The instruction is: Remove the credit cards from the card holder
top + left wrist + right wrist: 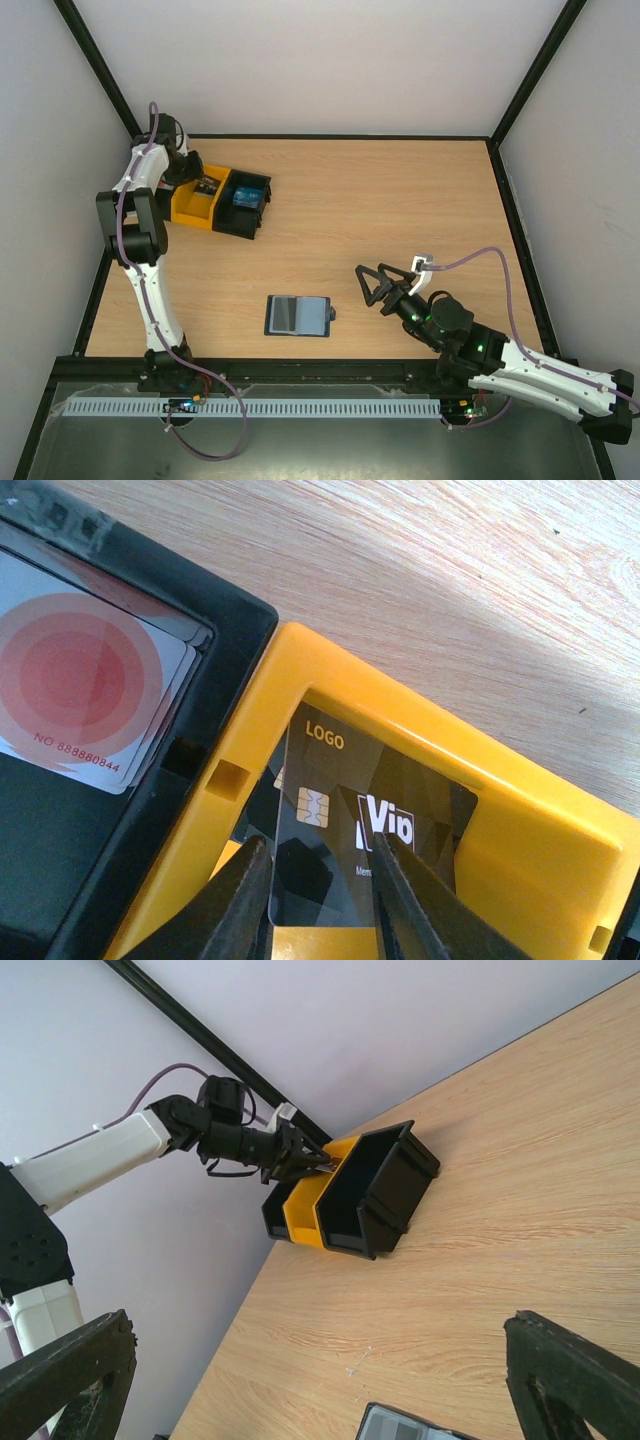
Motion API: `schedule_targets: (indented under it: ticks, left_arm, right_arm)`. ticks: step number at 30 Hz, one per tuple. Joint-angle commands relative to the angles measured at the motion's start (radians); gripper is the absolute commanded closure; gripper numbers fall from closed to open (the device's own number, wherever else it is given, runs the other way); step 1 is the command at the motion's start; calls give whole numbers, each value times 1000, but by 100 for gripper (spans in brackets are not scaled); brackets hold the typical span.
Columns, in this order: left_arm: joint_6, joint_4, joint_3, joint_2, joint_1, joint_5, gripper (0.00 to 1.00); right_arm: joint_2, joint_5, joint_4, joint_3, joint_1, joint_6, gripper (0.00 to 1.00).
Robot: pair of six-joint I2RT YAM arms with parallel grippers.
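Note:
The card holder (297, 315) lies open and flat on the table near the front, dark blue with a grey inner panel; its corner shows in the right wrist view (400, 1426). My left gripper (205, 183) (320, 880) hangs over the yellow bin (520, 830). Its fingers are parted, and a black credit card (335, 810) with a chip leans inside the bin between and below them. A white card with red circles (80, 690) lies in the black bin beside it. My right gripper (370, 283) (320, 1325) is wide open and holds nothing, a little right of the card holder.
The row of bins (220, 203) (350, 1200) stands at the back left, near the table's left edge. The right-hand black bin holds a blue card (246, 196). A black frame rail (505, 210) runs along the table's edges.

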Motion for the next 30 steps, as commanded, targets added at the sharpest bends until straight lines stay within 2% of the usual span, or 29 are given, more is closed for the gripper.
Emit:
schedule_targets:
  ticks: [1,24,30]
  left_arm:
    - [-7,4,33,27,-8,-14,67]
    - [-9,-14,44,28,-27,-19,52]
    - [-19,-14,2,0,-28,-16,50]
  right_arm:
    - [-12,36,-15,16,6,8,2]
    - [-19,45,-10,6,6,15,2]
    - [-20,44,-10,1,6,22,2]
